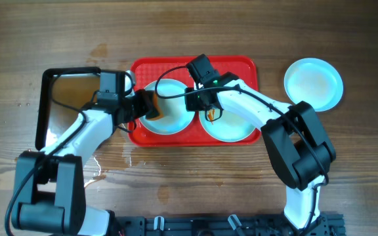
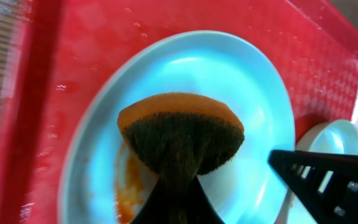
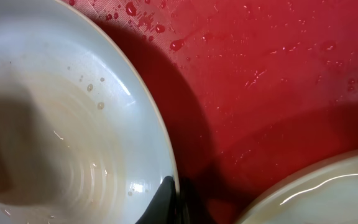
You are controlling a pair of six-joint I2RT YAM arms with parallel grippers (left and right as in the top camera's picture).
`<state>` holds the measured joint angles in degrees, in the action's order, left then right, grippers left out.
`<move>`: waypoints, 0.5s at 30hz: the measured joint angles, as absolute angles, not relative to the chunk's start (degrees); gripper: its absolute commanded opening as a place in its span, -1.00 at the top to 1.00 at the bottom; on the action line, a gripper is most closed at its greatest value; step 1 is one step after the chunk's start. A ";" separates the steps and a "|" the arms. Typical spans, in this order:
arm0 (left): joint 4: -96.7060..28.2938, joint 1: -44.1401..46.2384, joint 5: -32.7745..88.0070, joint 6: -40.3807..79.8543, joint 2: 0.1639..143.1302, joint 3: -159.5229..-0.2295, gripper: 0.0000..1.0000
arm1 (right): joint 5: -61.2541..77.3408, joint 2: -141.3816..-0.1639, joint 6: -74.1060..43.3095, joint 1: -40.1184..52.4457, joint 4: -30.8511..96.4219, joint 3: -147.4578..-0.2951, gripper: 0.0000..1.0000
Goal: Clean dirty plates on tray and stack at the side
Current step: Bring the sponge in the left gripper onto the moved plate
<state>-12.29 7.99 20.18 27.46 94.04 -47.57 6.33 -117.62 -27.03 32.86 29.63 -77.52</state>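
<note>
Left wrist alone shows smear [image 2: 129, 186]; left fingers [image 2: 173, 213] clamp sponge [image 2: 179, 124], right fingers [image 3: 165, 202] plate [image 2: 229, 74].

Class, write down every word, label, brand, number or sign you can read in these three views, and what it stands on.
None. No readable text appears on the tray, the plates, the sponge or the black pan.

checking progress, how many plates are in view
3. Left plate and right plate on the tray; third plate on the table right of it. None seems hidden.
</note>
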 measured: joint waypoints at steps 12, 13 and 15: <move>-6.07 11.57 21.10 35.99 97.84 -47.57 0.92 | 6.33 -117.62 -27.20 32.86 29.61 -77.52 0.91; -5.61 12.19 21.12 36.51 97.93 -47.57 0.92 | 6.33 -117.62 -27.22 32.86 29.61 -77.49 0.91; -4.62 13.63 21.10 37.15 97.93 -47.57 0.92 | 6.33 -117.62 -27.22 32.86 29.61 -77.49 0.91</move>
<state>-4.62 13.63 21.10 37.15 97.93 -47.57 6.33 -117.62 -27.22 32.86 29.61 -77.49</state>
